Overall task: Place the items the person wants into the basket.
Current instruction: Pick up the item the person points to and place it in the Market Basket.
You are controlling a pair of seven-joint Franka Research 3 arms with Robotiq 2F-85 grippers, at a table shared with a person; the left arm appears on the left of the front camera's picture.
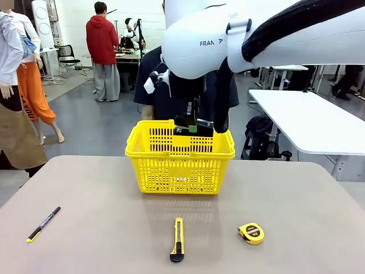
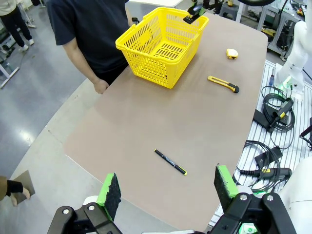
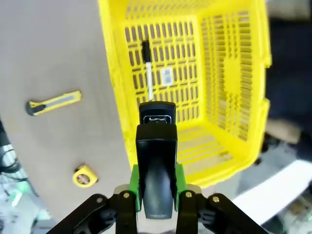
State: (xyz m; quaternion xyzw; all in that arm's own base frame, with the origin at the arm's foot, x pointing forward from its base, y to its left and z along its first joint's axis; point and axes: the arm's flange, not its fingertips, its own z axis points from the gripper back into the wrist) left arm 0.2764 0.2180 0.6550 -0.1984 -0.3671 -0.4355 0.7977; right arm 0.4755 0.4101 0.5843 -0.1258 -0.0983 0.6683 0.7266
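Right gripper [image 3: 156, 187] is clamped on the black stapler [image 3: 156, 141], holding it above the rim of the yellow basket [image 3: 234, 73]; the marker [image 3: 147, 68] lies inside. Centre the stapler over the basket floor and lower it before release, so it clears the rim.

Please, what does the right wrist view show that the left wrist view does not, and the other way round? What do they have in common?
The right wrist view adds: the marker lying inside the basket, and a close look at the right gripper shut on the stapler over the basket.
The left wrist view adds: the open left gripper, the black pen on the table, and the person at the table's edge.
Shared: basket, utility knife, tape measure.
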